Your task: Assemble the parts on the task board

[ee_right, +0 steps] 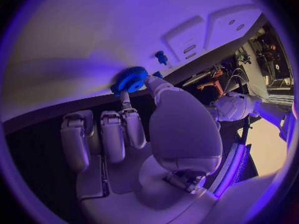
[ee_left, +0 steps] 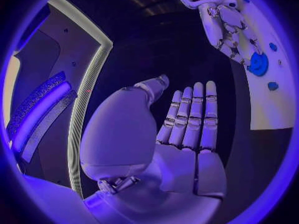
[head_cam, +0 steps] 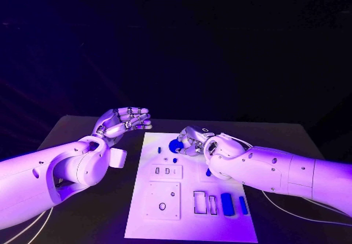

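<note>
The white task board lies in the middle of the table. At its far end my right hand pinches a round blue gear between thumb and a finger. The right wrist view shows the gear at the fingertips, close over the board; I cannot tell whether it touches. My left hand hovers off the board's far left corner, holding nothing. Its fingers are stretched out, thumb apart. The left wrist view also takes in the right hand and the gear.
Small blue pieces lie behind two white slotted blocks. Two blue bars and two rectangular slots sit at the board's near right. Black table borders the board on both sides.
</note>
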{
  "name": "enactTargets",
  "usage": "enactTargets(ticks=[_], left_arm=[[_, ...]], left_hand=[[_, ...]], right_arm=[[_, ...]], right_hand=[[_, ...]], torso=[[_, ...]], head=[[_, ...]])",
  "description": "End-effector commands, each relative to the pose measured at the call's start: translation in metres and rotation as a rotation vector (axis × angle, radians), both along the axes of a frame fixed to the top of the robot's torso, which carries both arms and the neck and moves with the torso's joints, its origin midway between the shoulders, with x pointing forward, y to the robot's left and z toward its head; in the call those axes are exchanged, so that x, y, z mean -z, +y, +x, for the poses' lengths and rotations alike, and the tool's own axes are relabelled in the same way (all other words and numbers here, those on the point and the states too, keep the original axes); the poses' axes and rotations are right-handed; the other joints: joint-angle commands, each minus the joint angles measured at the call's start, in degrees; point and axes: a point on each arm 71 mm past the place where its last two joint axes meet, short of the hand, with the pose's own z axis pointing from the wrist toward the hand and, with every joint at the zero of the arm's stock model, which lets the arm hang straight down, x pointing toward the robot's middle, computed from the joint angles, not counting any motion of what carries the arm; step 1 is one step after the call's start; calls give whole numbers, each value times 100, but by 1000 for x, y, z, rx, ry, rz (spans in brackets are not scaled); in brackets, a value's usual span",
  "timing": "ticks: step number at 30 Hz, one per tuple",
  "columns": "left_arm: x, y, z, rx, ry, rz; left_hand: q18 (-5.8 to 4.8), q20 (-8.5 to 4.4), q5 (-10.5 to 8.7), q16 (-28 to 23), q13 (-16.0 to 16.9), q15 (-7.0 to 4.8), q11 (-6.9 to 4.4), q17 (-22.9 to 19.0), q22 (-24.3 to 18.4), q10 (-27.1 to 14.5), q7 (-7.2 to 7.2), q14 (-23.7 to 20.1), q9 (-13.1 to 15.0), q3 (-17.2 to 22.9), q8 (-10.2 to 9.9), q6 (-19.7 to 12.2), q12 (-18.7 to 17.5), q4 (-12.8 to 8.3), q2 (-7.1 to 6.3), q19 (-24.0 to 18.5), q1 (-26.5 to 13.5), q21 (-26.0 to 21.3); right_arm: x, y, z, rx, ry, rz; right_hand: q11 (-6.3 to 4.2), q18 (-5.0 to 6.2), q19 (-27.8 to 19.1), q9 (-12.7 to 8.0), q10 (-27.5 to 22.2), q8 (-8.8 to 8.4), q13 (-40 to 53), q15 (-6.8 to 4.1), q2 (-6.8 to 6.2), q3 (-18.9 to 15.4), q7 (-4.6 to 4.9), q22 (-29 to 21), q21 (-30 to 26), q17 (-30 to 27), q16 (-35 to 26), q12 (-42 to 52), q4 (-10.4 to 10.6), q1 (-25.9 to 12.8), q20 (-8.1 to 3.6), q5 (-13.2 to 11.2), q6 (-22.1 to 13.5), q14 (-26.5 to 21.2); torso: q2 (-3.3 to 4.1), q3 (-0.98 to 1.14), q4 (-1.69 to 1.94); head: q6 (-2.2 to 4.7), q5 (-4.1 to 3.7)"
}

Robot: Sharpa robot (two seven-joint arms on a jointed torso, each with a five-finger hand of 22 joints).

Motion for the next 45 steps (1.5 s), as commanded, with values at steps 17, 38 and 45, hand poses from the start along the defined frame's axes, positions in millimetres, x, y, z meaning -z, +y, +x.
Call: enactTargets(ticks=[17, 38, 45], left_arm=[[-2, -2, 0, 13, -7, -9], [-1, -1, 0, 11, -6, -8], [-1, -2, 0, 13, -6, -9]], left_hand=[[17, 3, -23, -25, 5, -10, 35, 5, 6, 11, 128, -46, 9, -7, -26, -30, -19, -23, 49, -2, -12, 21], [17, 3, -23, -32, 4, -9, 36, 15, 10, 6, 128, -50, 10, -8, -35, -33, -21, -35, 56, -9, -10, 31], [17, 3, -23, -32, 4, -9, 36, 15, 10, 6, 128, -50, 10, -8, -35, -33, -21, -35, 56, -9, -10, 31]], right_arm=[[9, -6, -3, -4, 73, -35], [2, 5, -6, 12, -5, -8], [1, 13, -8, -9, -8, 2]], right_hand=[[8, -81, 610, -4, 45, 9, 789, 16, 60, 4, 1, 1507, 25, 1086, 25, 45, 47, -18, 16, 34, 45, 507], [-7, -81, 610, 5, 70, -59, 822, 0, -22, 308, -6, 1507, 25, 1099, 31, 68, -212, 384, -5, 43, 107, 509], [-4, -81, 610, 3, 68, -73, 821, 1, -51, 325, -2, 1507, 25, 1106, 33, 66, -237, 407, -4, 41, 97, 510]], torso=[[1, 2, 2], [2, -3, -2], [2, -4, 19]], head=[[-25, -2], [-23, -5], [-28, -17]])
